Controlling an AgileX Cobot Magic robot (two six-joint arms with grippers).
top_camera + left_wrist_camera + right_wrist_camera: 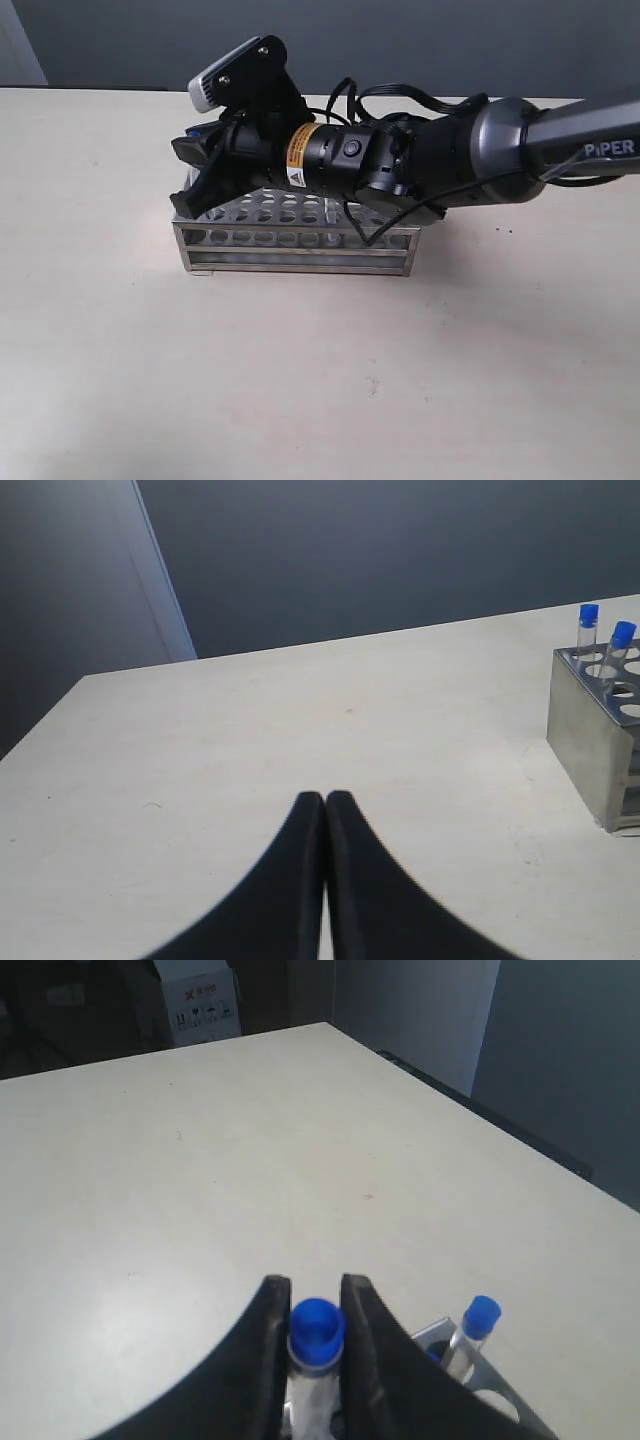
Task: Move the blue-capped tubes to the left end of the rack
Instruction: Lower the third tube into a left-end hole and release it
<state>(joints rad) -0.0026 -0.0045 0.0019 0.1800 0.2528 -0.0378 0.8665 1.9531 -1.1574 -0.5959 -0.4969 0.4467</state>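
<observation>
The steel rack (300, 238) stands mid-table. My right gripper (188, 178) reaches across it to its left end and is shut on a blue-capped tube (317, 1328), pinched at the cap between both fingers (268, 1320); its clear body drops toward the rack's corner (432, 1337). A second blue-capped tube (481, 1317) stands upright in the rack beside it. The left wrist view shows two blue-capped tubes (588, 616) (622, 636) in holes at the end of the rack (585, 735). My left gripper (325, 798) is shut on nothing, above bare table well away from the rack.
The right arm and its camera (225, 75) cover the rack's rear rows in the exterior view. Pale table surrounds the rack on all sides. A dark grey panel stands beyond the table's far edge.
</observation>
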